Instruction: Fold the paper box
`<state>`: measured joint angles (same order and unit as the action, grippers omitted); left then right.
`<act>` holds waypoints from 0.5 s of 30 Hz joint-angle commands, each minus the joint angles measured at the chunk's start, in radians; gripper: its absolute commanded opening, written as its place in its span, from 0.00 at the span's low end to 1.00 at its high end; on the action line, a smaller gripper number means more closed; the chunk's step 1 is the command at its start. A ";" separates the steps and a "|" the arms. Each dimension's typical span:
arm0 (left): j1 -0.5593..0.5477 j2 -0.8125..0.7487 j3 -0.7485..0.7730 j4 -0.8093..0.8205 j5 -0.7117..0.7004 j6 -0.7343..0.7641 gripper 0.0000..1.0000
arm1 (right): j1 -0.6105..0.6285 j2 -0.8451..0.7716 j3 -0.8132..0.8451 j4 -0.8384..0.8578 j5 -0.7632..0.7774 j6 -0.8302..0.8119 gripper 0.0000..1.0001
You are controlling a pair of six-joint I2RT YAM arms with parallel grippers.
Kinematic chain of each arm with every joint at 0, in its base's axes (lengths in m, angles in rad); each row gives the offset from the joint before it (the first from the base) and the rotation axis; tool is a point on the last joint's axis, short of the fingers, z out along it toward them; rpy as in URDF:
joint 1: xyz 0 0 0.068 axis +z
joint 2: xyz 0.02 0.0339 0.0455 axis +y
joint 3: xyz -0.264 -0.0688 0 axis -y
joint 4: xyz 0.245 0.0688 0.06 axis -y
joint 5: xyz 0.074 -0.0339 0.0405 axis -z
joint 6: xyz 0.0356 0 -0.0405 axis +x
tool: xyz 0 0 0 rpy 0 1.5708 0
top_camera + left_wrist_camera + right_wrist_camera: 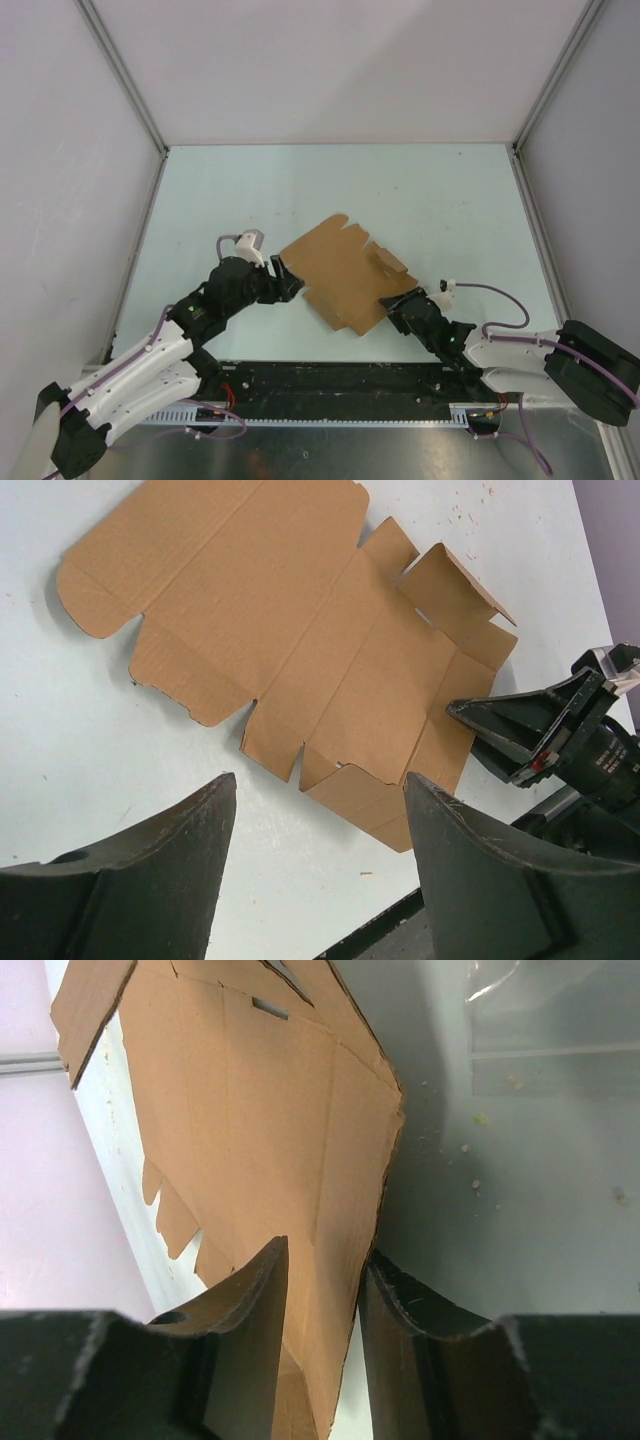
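Note:
The paper box is a flat brown die-cut cardboard sheet lying in the middle of the table, with one small flap standing up on its right side. My left gripper hovers at the sheet's left edge. In the left wrist view it is open and empty, and the sheet lies just beyond its fingertips. My right gripper is at the sheet's near right edge. In the right wrist view its jaws stand narrow around the edge panel of the cardboard, which is tilted up off the table.
A black rail runs along the near table edge between the arm bases. White enclosure walls with metal posts bound the table on three sides. A piece of clear plastic shows beyond the sheet in the right wrist view.

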<state>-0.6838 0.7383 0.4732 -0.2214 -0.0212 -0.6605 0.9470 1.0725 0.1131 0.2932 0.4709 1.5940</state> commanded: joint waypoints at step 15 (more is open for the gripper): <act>0.018 -0.083 0.018 -0.032 0.012 0.030 0.73 | -0.097 -0.055 0.111 -0.080 -0.037 -0.429 0.10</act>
<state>-0.6765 0.6716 0.4732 -0.2520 -0.0212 -0.6537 0.8776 1.0859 0.1566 0.2909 0.4671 1.3178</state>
